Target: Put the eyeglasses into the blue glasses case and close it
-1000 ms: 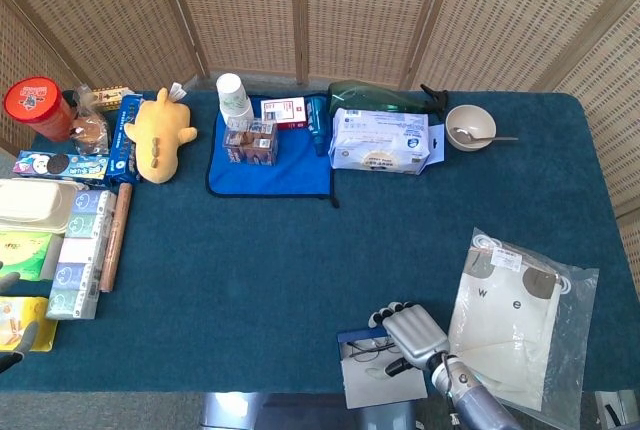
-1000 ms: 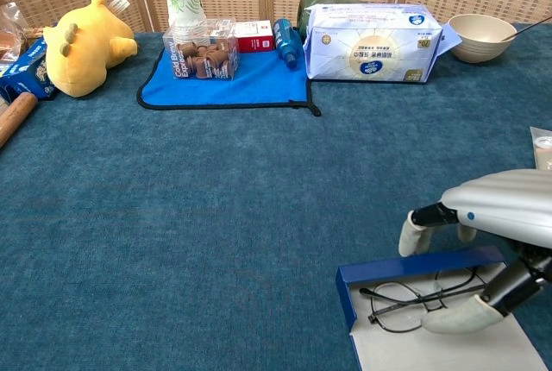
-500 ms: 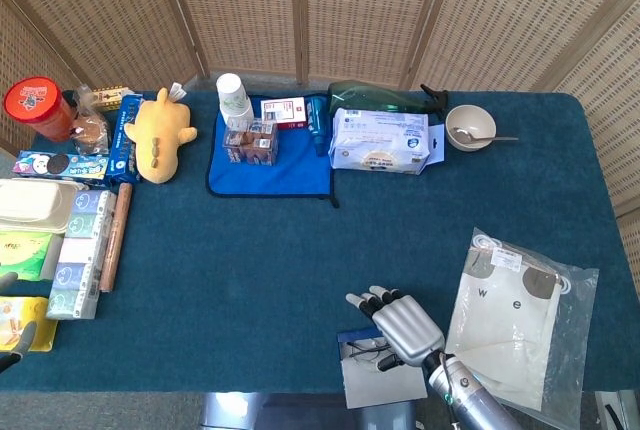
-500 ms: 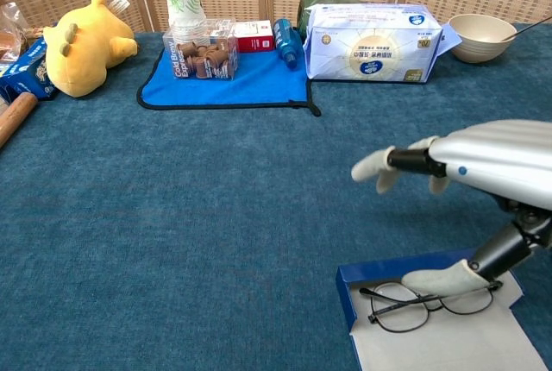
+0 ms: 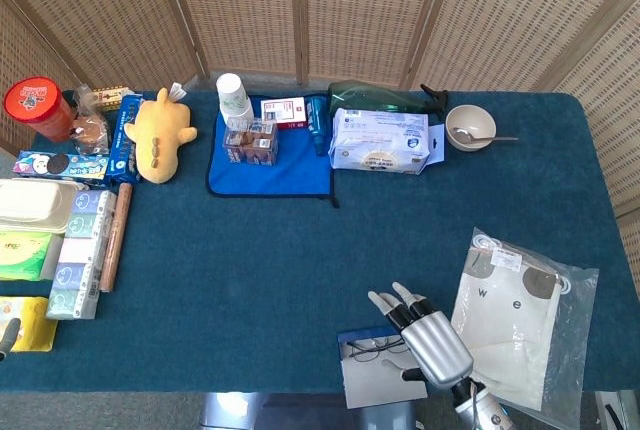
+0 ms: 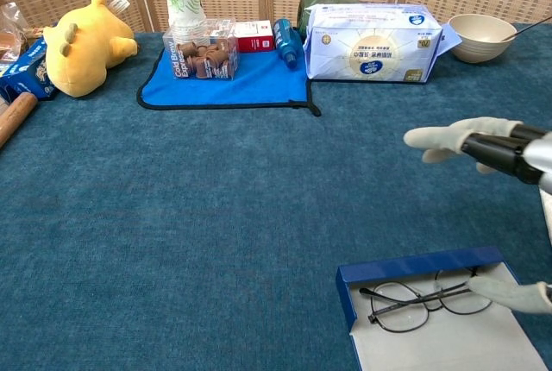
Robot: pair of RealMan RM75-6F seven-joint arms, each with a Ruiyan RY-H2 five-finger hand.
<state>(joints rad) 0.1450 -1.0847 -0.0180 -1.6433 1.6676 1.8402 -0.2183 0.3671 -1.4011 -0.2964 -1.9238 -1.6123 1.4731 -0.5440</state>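
The blue glasses case [image 6: 412, 266] lies open near the table's front edge, white lining up, and the head view shows the case [image 5: 362, 382] there too. The thin-framed eyeglasses [image 6: 421, 298] lie folded inside it, against the blue rim; in the head view the eyeglasses [image 5: 372, 351] are just left of my right hand [image 5: 432, 344]. That right hand [image 6: 493, 148] hovers above the case's right side with fingers spread and nothing held. Its thumb tip [image 6: 511, 292] lies beside the right lens. Only a sliver of my left hand [image 5: 8, 331] shows at the far left edge.
A clear plastic bag [image 5: 515, 315] with white contents lies just right of the case. At the back are a tissue pack [image 5: 380, 140], a bowl [image 5: 470, 127], a blue mat [image 5: 275, 170] with small boxes and a cup, and a yellow plush [image 5: 160, 133]. Boxes and a rolling pin [image 5: 115, 235] line the left side.
My right hand lifted its fingers off the case and drew back to the right, spreading open. The eyeglasses stayed in the case. My left hand slipped almost out of frame.
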